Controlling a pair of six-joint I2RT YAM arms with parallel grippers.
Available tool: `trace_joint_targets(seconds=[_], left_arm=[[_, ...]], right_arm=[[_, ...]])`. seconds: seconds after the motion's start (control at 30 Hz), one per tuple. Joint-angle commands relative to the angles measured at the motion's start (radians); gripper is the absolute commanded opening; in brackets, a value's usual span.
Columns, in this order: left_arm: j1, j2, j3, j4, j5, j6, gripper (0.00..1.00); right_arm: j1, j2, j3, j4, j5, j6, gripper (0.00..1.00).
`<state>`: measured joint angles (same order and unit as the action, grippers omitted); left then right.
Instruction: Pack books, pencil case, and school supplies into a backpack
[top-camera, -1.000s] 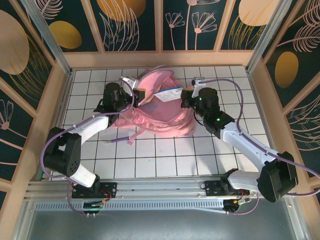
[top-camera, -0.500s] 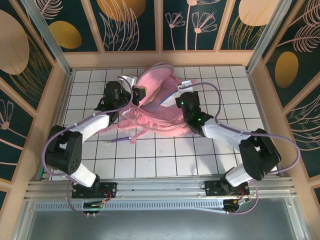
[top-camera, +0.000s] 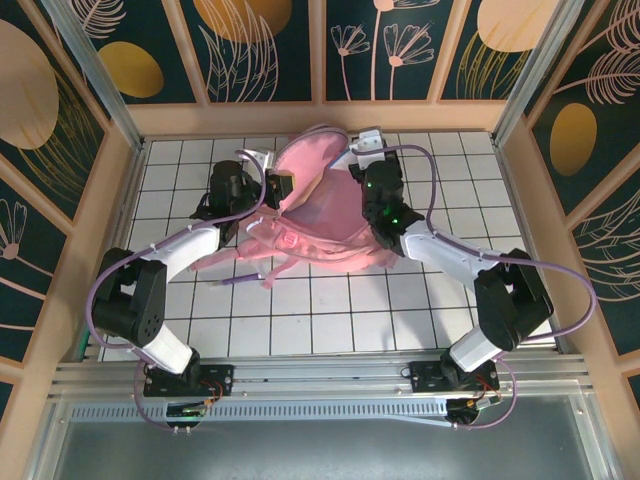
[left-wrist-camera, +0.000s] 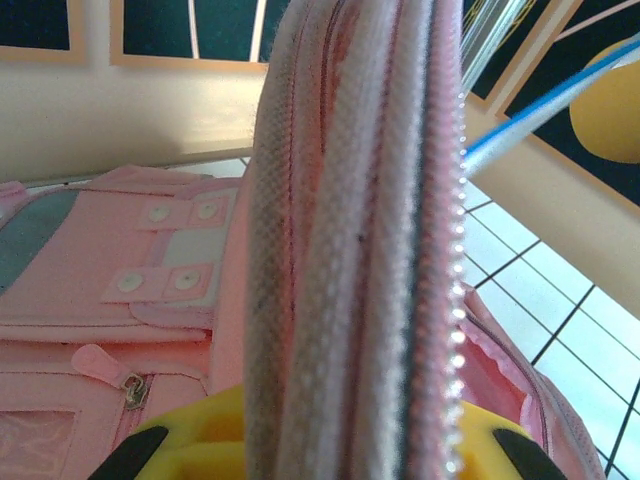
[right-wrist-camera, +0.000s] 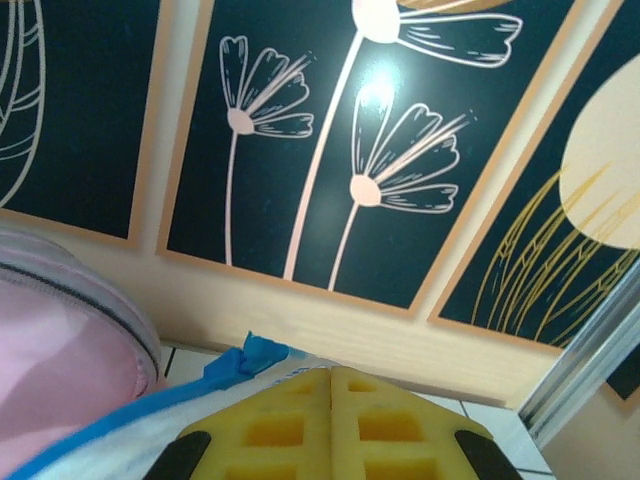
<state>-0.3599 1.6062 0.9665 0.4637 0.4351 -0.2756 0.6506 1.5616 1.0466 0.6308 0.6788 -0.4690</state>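
The backpack (top-camera: 320, 215) lies open at 12 o'clock on the counter (top-camera: 330, 320). The left pincer (top-camera: 275, 188) is clamped on its zipper rim (left-wrist-camera: 350, 250) at 9 o'clock. The right pincer (right-wrist-camera: 330, 385), fingers together, sits at its 1 o'clock, the white-and-blue packet (right-wrist-camera: 110, 440) just beside it.

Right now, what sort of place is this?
Likely a staged robot test cell: white gridded table, wood-framed walls with dark floral panels, aluminium rail along the near edge, a pink backpack mid-table.
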Motion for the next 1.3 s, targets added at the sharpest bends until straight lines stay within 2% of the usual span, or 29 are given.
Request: trace_joint_targets(seconds=[0.0, 0.07, 0.13, 0.17, 0.23, 0.33, 0.4, 0.47, 0.5, 0.6, 0.73, 0.8, 0.87, 0.93, 1.0, 1.27], left_arm=[[-0.002, -0.011, 0.067, 0.083, 0.035, -0.041, 0.0], [-0.002, -0.008, 0.074, 0.065, 0.03, -0.048, 0.0], [-0.002, -0.009, 0.074, 0.057, 0.035, -0.047, 0.0], [-0.003, -0.012, 0.068, 0.057, 0.035, -0.045, 0.0], [-0.002, -0.018, 0.059, 0.057, 0.032, -0.044, 0.0], [-0.003, -0.028, 0.054, 0.052, 0.029, -0.031, 0.0], [-0.002, -0.03, 0.054, 0.049, 0.027, -0.025, 0.0], [-0.003, -0.028, 0.057, 0.049, 0.029, -0.026, 0.0], [-0.003, -0.024, 0.058, 0.051, 0.031, -0.032, 0.0], [-0.003, -0.016, 0.058, 0.058, 0.04, -0.046, 0.0], [-0.003, -0.014, 0.049, 0.069, 0.042, -0.055, 0.0], [-0.002, -0.014, 0.046, 0.076, 0.043, -0.057, 0.0], [-0.002, -0.014, 0.045, 0.078, 0.046, -0.058, 0.0], [-0.002, -0.014, 0.046, 0.08, 0.047, -0.059, 0.0], [-0.002, -0.012, 0.046, 0.078, 0.049, -0.063, 0.0], [-0.002, -0.019, 0.042, 0.082, 0.056, -0.059, 0.0]], right_arm=[[0.025, 0.062, -0.046, 0.049, -0.04, -0.115, 0.0], [0.056, 0.095, -0.091, 0.044, -0.023, -0.14, 0.0], [0.09, 0.125, -0.097, -0.04, -0.03, -0.114, 0.02], [0.106, 0.138, -0.091, -0.123, -0.07, -0.072, 0.1], [0.13, 0.145, -0.059, -0.307, -0.189, 0.032, 0.18], [0.129, 0.121, -0.015, -0.512, -0.506, 0.178, 0.31], [0.119, 0.087, -0.006, -0.566, -0.724, 0.235, 0.38], [0.085, 0.057, 0.004, -0.589, -0.9, 0.296, 0.51], [0.059, 0.041, 0.01, -0.592, -0.97, 0.35, 0.53], [-0.049, -0.018, 0.012, -0.577, -1.078, 0.552, 0.59], [-0.16, -0.094, -0.016, -0.6, -1.053, 0.814, 0.59], [-0.2, -0.092, -0.002, -0.7, -0.973, 0.968, 0.58], [-0.216, -0.07, 0.004, -0.785, -0.935, 1.116, 0.56], [-0.215, -0.046, -0.02, -0.771, -0.967, 1.228, 0.54], [-0.201, -0.016, -0.031, -0.738, -0.974, 1.299, 0.49], [-0.165, 0.212, 0.097, -0.722, -0.9, 1.359, 0.48]])
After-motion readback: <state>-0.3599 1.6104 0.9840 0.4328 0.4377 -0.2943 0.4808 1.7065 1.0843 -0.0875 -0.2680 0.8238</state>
